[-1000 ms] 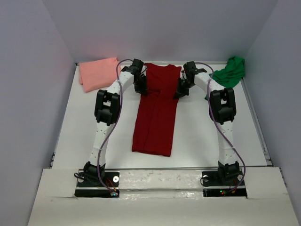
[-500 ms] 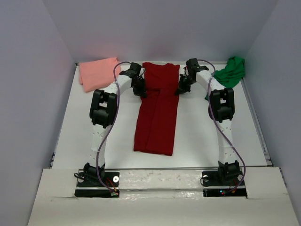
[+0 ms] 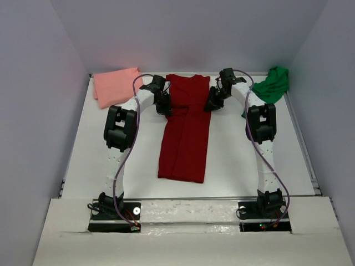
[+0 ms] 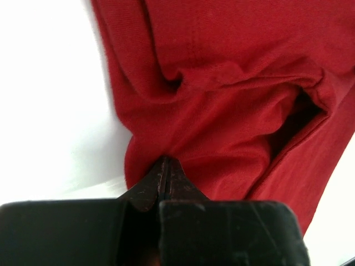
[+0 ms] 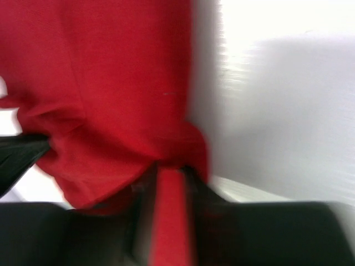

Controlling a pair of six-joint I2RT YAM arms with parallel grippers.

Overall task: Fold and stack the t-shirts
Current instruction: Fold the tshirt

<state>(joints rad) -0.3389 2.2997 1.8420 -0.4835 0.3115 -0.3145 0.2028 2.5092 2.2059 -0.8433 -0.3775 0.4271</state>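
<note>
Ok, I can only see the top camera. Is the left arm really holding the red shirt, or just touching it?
Observer: Holding it. In the left wrist view the left gripper has its jaws shut tight, with a fold of the dark red t-shirt pinched at their tips.
Operator: And the other arm?
Observer: Its wrist view is blurry. The shirt's cloth shows in the gap between the jaws of the right gripper, but I cannot tell whether they pinch it.

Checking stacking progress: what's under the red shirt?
Only white table shows around the red shirt; the pink shirt and green shirt lie apart at far corners. Anything beneath its middle is covered.
</note>
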